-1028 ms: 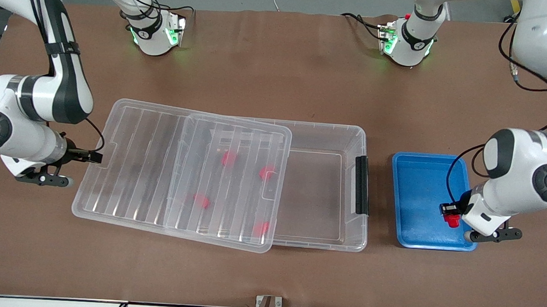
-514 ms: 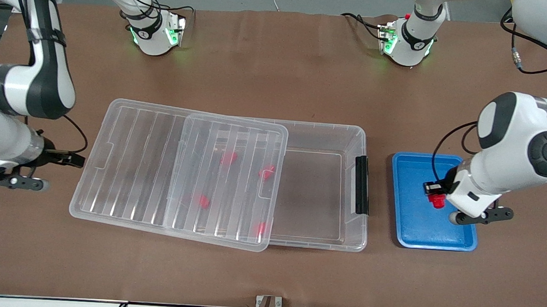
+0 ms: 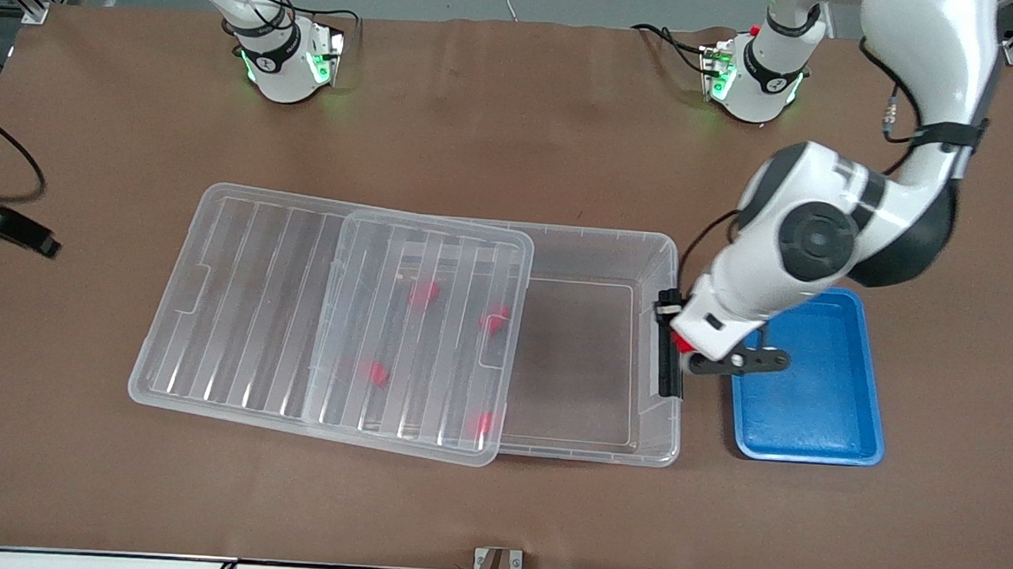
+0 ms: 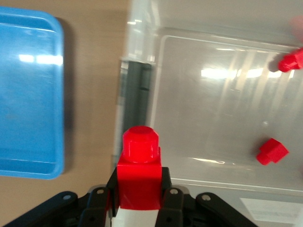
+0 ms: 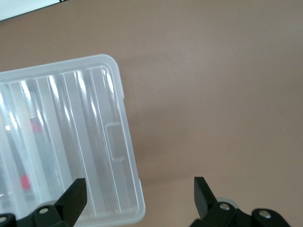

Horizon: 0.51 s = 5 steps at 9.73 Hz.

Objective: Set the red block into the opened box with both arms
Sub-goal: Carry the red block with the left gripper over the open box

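- The left pincer [image 4: 137, 201], clamped on the red block [image 4: 138, 172], hung over the box [image 3: 660, 249] rim at its black latch [image 3: 666, 345].
- It should carry on over the uncovered floor before letting go, clear of the lid [image 3: 331, 319].
- The right pincer [image 5: 137, 194] was rising and drawing away, jaws apart, over bare worktop [image 5: 213, 94] beside the lid.
- The front view hid the block almost entirely.

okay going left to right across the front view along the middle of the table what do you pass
Clear lid → four red blocks under it, the first at → open part of the box → black latch → left gripper holding a red block → blue tray.
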Tool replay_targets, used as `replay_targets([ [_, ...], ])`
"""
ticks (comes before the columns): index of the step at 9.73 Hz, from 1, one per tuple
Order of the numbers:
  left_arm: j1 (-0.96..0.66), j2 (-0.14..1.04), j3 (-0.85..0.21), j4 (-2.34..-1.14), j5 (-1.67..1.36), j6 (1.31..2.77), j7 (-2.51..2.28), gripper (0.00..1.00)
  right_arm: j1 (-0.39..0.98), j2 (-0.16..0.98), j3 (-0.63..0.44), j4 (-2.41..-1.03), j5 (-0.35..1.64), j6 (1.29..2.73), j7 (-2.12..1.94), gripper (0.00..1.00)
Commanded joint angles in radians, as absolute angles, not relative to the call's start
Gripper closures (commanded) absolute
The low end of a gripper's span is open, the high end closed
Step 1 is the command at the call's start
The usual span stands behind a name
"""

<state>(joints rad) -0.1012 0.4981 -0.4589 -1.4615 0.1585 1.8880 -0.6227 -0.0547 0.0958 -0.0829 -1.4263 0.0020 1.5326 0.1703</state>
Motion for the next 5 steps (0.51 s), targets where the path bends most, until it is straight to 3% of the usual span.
replay_targets([
  [1, -0.161, 0.604, -0.457, -1.445, 0.205, 1.968, -0.641, 1.0, -0.06, -0.007, -0.084, -1.505, 0.021, 1.514, 0.173, 0.0],
  [5, -0.23, 0.768, -0.456, -1.46, 0.333, 2.147, -0.644, 1.0, -0.057, -0.023, -0.083, -1.525, 0.023, 1.513, 0.151, 0.0],
])
